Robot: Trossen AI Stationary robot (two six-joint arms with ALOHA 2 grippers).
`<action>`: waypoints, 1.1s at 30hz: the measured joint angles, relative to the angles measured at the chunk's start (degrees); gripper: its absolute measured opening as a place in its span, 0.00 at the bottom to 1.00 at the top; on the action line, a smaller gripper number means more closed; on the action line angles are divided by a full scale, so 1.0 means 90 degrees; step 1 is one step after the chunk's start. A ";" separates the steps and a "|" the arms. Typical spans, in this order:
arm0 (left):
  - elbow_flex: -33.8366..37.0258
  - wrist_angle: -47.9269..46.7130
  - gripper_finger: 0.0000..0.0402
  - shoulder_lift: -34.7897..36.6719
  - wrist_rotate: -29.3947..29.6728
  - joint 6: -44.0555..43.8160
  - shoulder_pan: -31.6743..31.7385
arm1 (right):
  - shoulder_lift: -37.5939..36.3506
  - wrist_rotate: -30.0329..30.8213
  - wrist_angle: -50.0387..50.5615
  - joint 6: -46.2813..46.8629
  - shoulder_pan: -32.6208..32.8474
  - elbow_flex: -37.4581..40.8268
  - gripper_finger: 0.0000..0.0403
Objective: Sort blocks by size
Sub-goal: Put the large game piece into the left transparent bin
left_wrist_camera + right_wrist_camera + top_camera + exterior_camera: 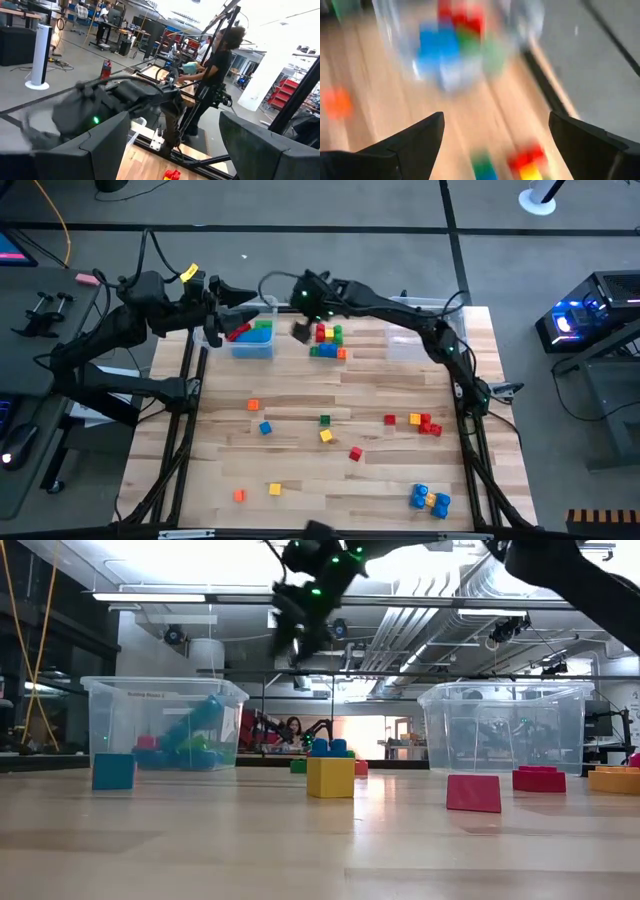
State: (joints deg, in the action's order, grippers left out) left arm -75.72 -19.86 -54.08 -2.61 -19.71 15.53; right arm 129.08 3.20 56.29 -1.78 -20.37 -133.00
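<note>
Fingers of my right gripper (492,140) stand spread wide with nothing between them; the gripper hangs above the far part of the table (300,480), just beside the left bin (245,340), with a cluster of blocks (327,340) lying on the wood close by. My left gripper (172,145) is partly open and empty, raised beyond the far left corner of the table near the same bin, its wrist view looking level into the room, where a person (215,70) stands at a bench. The left bin contains several blocks, red, green and blue, one blue piece leaning at a tilt. The right bin (405,340), clear plastic, stands at the far right; I cannot tell whether it contains anything. Loose blocks lie scattered across the middle of the table: orange, blue, green, yellow and red pieces, well apart from one another, with a red and yellow group (425,423) near the right edge. A blue and yellow group (430,499) lies at the near right corner, and two small pieces, orange and yellow, lie near the near left.
</note>
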 joint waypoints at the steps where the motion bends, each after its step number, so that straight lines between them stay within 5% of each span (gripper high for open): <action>1: -0.0002 0.0000 0.74 0.0000 0.0007 0.0008 0.0000 | -0.0087 -0.0046 0.0427 -0.0155 -0.0038 0.0125 0.88; 4: 0.0000 -0.0021 0.74 0.0000 0.0007 0.0135 0.0000 | -0.0430 -0.0103 0.0808 -0.0486 -0.0172 0.0842 0.87; 12: 0.0000 -0.0488 0.74 -0.0045 0.0431 0.0287 0.0000 | -0.0935 -0.0613 -0.0524 -0.1203 -0.0276 0.3153 0.78; 18: -0.0002 -0.0663 0.74 -0.0459 0.1217 0.0187 0.0002 | -0.0970 -0.0746 -0.1121 -0.1958 -0.0164 0.3704 0.74; 33: 0.0010 -0.0462 0.74 -0.2252 0.1097 -0.0022 -0.0207 | -0.0957 -0.0305 -0.2240 -0.1828 -0.0036 0.4721 0.73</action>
State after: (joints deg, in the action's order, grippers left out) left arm -75.64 -24.01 -74.35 7.26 -19.91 13.67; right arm 120.46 0.46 36.13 -18.23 -20.70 -90.51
